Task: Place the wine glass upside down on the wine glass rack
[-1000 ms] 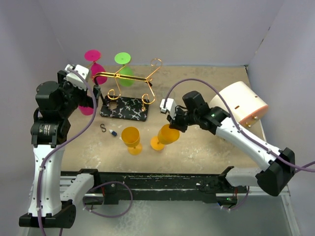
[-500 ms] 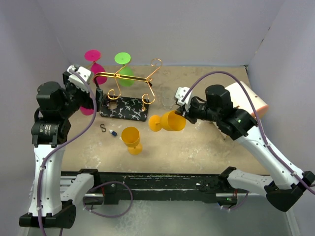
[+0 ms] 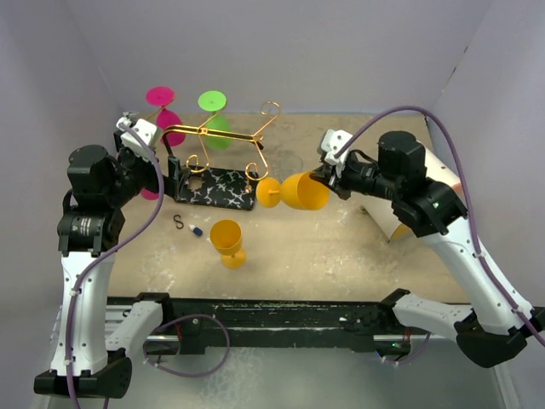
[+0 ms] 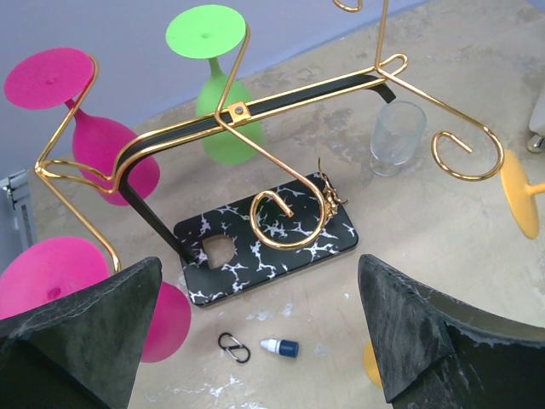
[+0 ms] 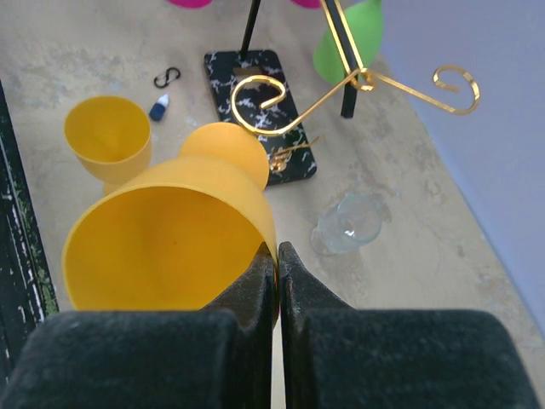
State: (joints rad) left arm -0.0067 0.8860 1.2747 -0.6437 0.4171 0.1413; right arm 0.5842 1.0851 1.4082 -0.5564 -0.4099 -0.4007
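Observation:
My right gripper (image 3: pixel 329 181) is shut on the rim of an orange wine glass (image 3: pixel 304 191). The glass hangs on its side above the table, with its foot (image 3: pixel 269 192) pointing left, close to the wine glass rack (image 3: pixel 223 135). The right wrist view shows the pinched rim at my right gripper (image 5: pixel 278 252), the glass bowl (image 5: pixel 162 239) and a gold spiral arm of the rack (image 5: pixel 281 106) beyond. The rack's black marbled base (image 3: pixel 217 187) lies flat on the table. Left of that base, my left gripper (image 3: pixel 174 169) is open and empty, facing the rack (image 4: pixel 255 111).
A second orange glass (image 3: pixel 226 239) stands upright in front of the rack. Pink glasses (image 3: pixel 162 111) and a green one (image 3: pixel 213 119) hang upside down on the rack. A clear tumbler (image 3: pixel 289 160), a black clip (image 3: pixel 178 222) and a small blue bottle (image 3: pixel 197 232) lie nearby. A white round object (image 3: pixel 430 179) sits at the right.
My right arm lifted the orange glass off the table, tipped it from upright onto its side and carried it up and back toward the rack. The left arm barely shifted.

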